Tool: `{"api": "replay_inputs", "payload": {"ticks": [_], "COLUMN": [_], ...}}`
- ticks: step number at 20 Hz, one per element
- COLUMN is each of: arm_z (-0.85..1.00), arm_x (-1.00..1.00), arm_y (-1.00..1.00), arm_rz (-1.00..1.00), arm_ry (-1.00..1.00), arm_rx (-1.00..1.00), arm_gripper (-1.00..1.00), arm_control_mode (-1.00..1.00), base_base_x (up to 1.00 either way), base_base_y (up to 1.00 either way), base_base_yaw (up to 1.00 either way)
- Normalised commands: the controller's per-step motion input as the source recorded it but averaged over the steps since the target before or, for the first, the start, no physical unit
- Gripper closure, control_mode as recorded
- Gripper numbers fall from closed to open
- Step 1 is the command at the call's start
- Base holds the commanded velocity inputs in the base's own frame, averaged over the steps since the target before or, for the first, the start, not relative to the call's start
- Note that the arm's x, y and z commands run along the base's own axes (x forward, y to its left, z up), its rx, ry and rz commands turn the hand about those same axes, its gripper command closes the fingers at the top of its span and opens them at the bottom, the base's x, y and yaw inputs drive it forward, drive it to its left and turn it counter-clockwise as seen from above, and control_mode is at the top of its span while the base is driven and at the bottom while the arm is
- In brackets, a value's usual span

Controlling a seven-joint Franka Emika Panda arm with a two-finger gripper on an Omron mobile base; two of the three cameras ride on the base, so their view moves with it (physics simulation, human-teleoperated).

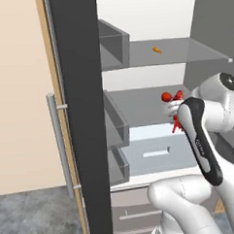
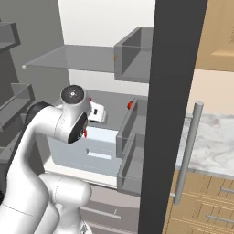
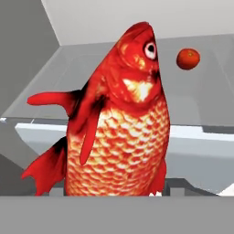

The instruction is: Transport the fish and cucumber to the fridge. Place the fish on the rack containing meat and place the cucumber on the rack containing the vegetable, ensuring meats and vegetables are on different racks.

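— What does your tool [image 1: 176,117] hold?
— It is closed on the fish [image 3: 119,123]. In my hand view the fish fills the front, its head pointing up.
— Where is it?
— Inside the open fridge [image 1: 80,116], in front of the middle shelf [image 1: 138,105]. The vegetable [image 1: 166,97] lies on this shelf, well behind the fish.
— And the meat?
— The meat [image 1: 156,50] lies on the upper shelf [image 1: 183,50], well apart from my tool.

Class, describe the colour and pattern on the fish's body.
Bright red fish, with a paler orange-white scale pattern across its belly and dark patches near the fins; clearest in the hand view.
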Motion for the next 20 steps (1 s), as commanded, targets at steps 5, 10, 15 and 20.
{"api": "replay_inputs", "payload": {"ticks": [5, 10, 15, 20], "arm_z": [-0.58, -0.06, 0.53, 0.78], "arm_x": [1.0, 0.11, -0.33, -0.02], "arm_y": [0.01, 0.03, 0.23, 0.05], "arm_rz": [0.07, 0.04, 0.0, 0.0], "arm_ry": [0.0, -0.07, -0.13, 0.03], "arm_rx": [0.05, 0.01, 0.0, 0.0], "arm_gripper": [1.0, 1.0, 1.0, 1.0], "arm_control_mode": [-1.0, -1.0, -1.0, -1.0], "base_base_x": [0.0, 0.0, 0.0, 0.0], "base_base_y": [0.0, 0.0, 0.0, 0.0], "base_base_yaw": [0.0, 0.0, 0.0, 0.0]}}
